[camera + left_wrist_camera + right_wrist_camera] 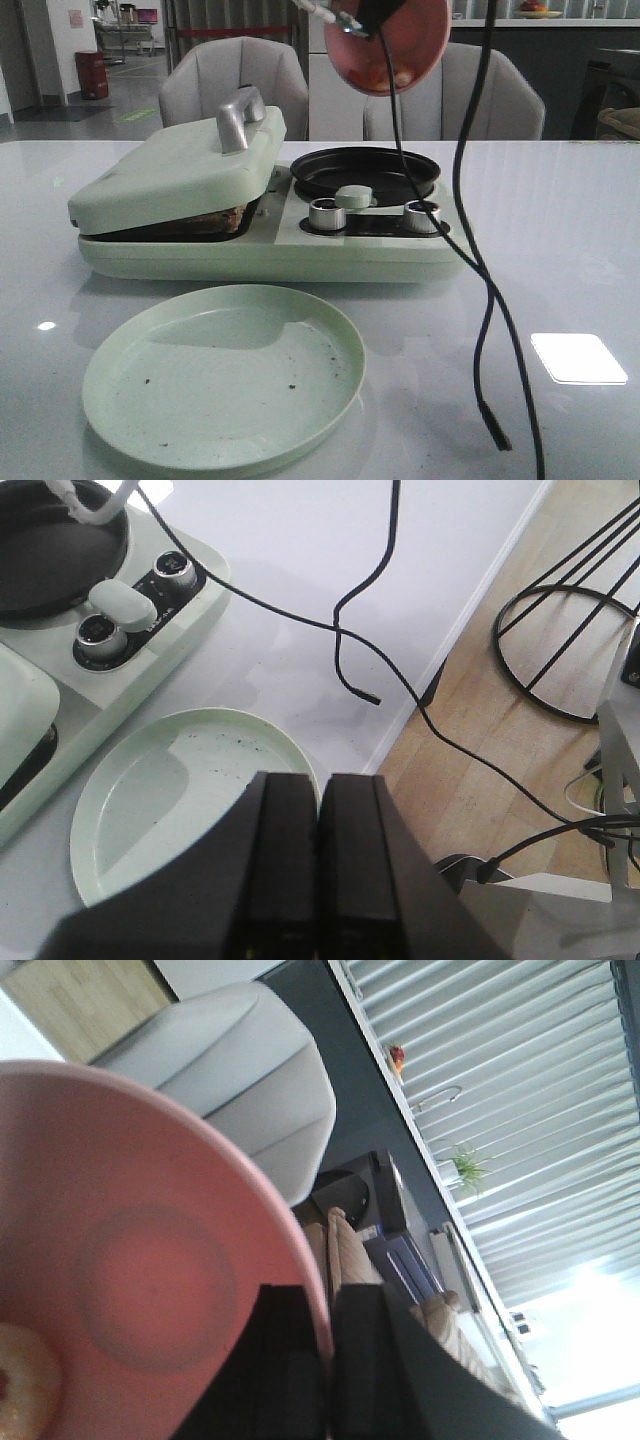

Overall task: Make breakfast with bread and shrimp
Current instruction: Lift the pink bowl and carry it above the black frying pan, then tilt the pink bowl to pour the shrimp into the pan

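My right gripper (328,1360) is shut on the rim of a pink plate (400,45), which it holds tilted steeply, high above the black round pan (365,172) of the pale green breakfast maker. Orange-pink shrimp (385,75) lie at the plate's low edge; one pale curled piece (25,1385) shows in the right wrist view. Bread (215,220) shows as a brown edge in the gap under the maker's lowered lid (180,165). My left gripper (320,800) is nearly shut, over the near edge of a green plate (150,790).
The green plate (225,375) holds only crumbs in front of the maker. Two metal knobs (327,213) sit on the maker's front. A black cable (480,300) hangs down at the right. Two grey chairs (235,80) stand behind the table.
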